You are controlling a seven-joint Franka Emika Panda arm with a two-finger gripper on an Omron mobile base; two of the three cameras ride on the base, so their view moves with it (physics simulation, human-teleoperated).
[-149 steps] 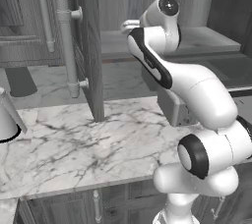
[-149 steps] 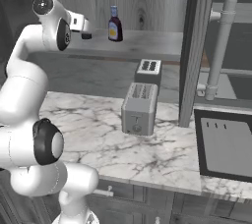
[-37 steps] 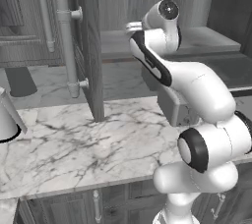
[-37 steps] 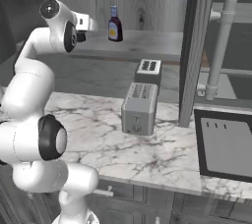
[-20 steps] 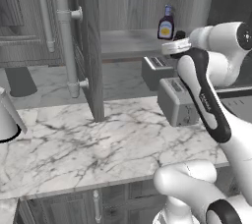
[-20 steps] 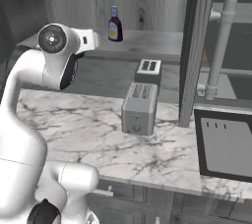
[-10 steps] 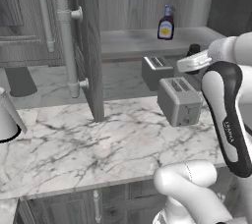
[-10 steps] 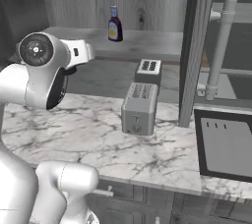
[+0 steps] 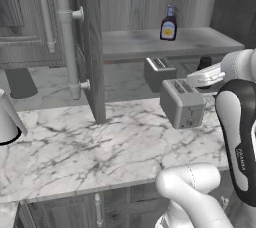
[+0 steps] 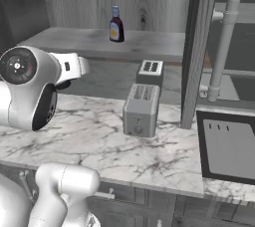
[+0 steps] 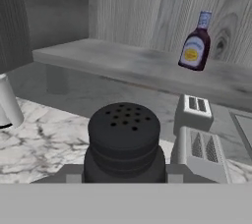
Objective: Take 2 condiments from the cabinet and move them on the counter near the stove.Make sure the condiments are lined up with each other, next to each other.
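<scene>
The short black shaker (image 11: 124, 139) fills the middle of the hand view, and my gripper (image 11: 124, 171) is shut on it. In the left base view the shaker (image 9: 204, 63) shows dark above the white hand, held in the air over the counter (image 9: 100, 142) to the right of the toasters. The brown sauce bottle (image 9: 168, 24) with yellow label and blue cap stands upright on the shelf of the open cabinet (image 9: 150, 44); it also shows as the bottle (image 10: 116, 24) and the bottle (image 11: 194, 46). The stove's dark top (image 10: 226, 144) lies at the counter's right end.
A grey toaster (image 9: 182, 103) stands on the counter with a second toaster (image 9: 159, 69) behind it. The open cabinet door (image 9: 90, 47) with its pale bar handle (image 9: 67, 47) juts out over the counter. A pale kettle-like vessel (image 9: 7, 122) sits at the far left.
The arm has swung out from the cabinet shelf and down, carrying the black shaker with it. The sauce bottle, hidden behind the arm before, stands unmoved on the shelf.
</scene>
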